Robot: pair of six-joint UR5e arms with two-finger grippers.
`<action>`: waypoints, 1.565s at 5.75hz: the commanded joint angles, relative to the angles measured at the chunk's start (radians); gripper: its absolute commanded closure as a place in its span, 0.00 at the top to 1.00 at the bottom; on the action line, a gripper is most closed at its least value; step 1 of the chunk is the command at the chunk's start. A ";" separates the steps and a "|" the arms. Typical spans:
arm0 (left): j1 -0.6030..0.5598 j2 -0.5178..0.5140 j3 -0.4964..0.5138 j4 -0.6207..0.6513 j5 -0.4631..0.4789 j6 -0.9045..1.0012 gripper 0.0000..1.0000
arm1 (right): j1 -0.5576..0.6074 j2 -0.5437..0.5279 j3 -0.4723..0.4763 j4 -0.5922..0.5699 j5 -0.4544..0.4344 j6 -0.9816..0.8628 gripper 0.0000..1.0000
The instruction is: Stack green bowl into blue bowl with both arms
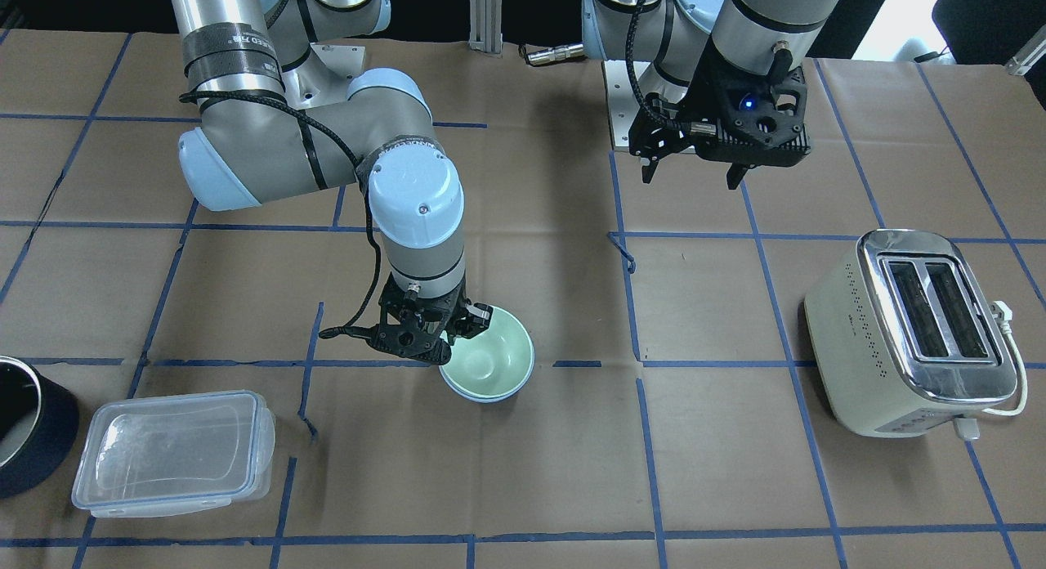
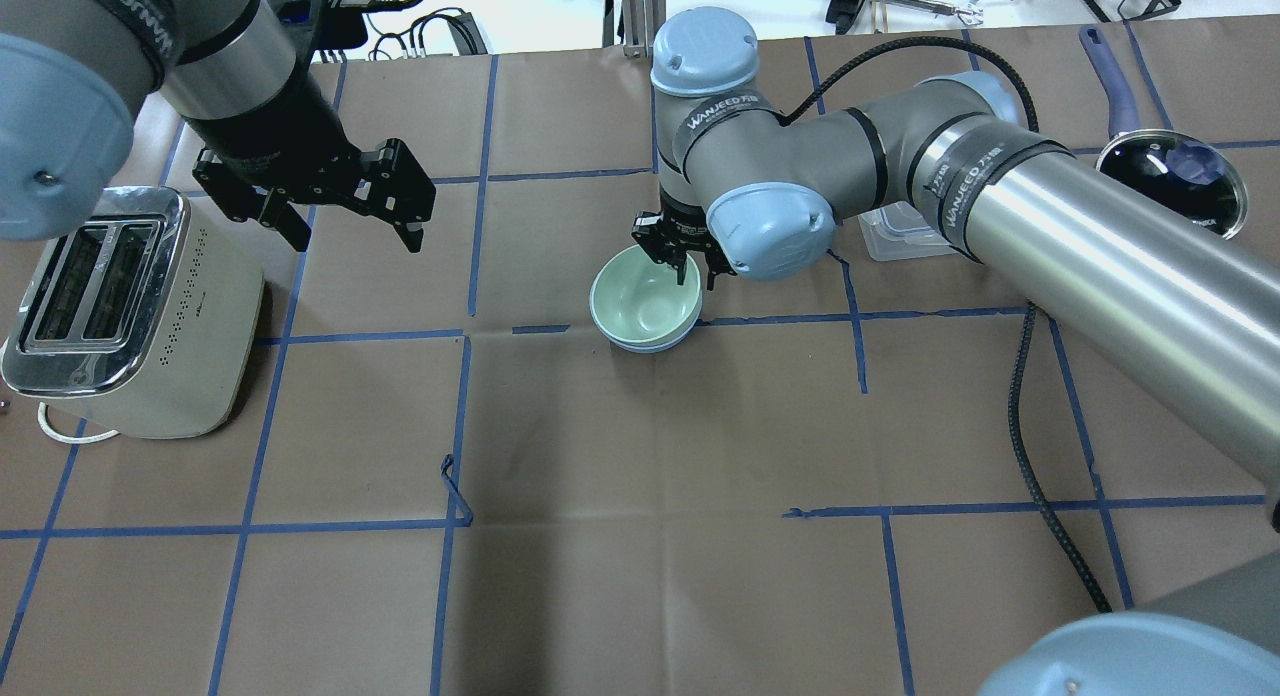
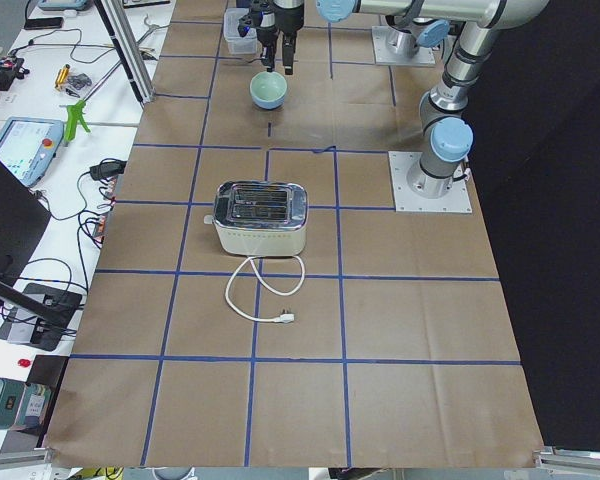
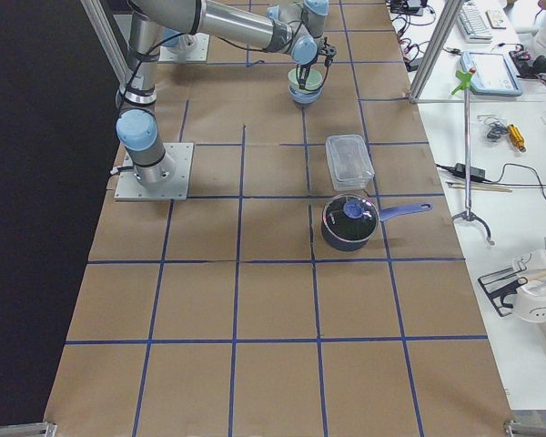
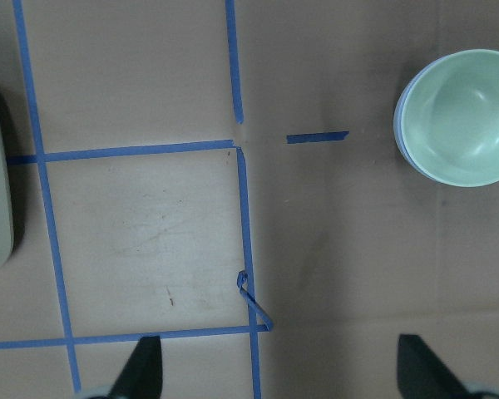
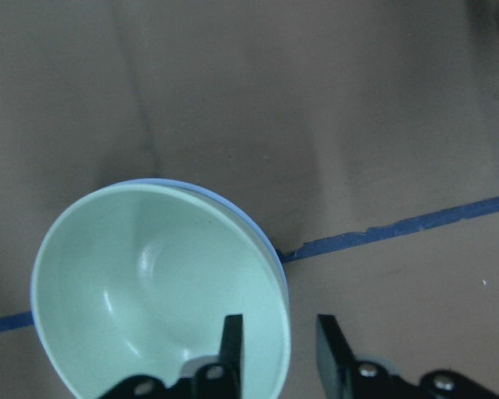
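Now green bowl nested in blue bowl; right gripper astride rim, jaws parted, not pinching; left gripper spread wide, empty

table: big flat one wrapped in brown kraft paper, a few creases showing
grid: blue masking tape lines chop the paper into squares, with one strip curling loose
side bench: white worktop running along the table's long edge, littered with black cables and a flat screen thing with teal edges
frame: silver aluminium profile posts standing between table and bench
other side: just flat black past the table edge, honestly can't tell if it's wall or floor
light: bright and even, shadows stay soft
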 commanded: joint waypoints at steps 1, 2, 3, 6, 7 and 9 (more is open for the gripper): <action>-0.002 -0.001 -0.001 0.000 -0.002 -0.005 0.98 | -0.010 -0.021 -0.015 -0.008 0.005 -0.001 1.00; -0.002 0.001 -0.002 0.000 0.004 -0.007 0.98 | -0.010 -0.047 -0.064 0.051 0.000 -0.003 1.00; -0.003 0.001 -0.002 0.000 0.006 -0.007 0.98 | -0.013 -0.083 -0.137 0.215 -0.003 -0.013 1.00; -0.005 -0.004 -0.005 0.000 0.003 -0.009 0.98 | -0.148 -0.260 -0.159 0.514 -0.010 -0.261 1.00; -0.003 -0.004 -0.004 0.002 0.003 -0.009 0.98 | -0.208 -0.305 -0.158 0.559 -0.012 -0.362 1.00; -0.003 -0.004 -0.004 0.002 0.006 -0.007 0.98 | -0.239 -0.345 -0.133 0.564 -0.014 -0.429 1.00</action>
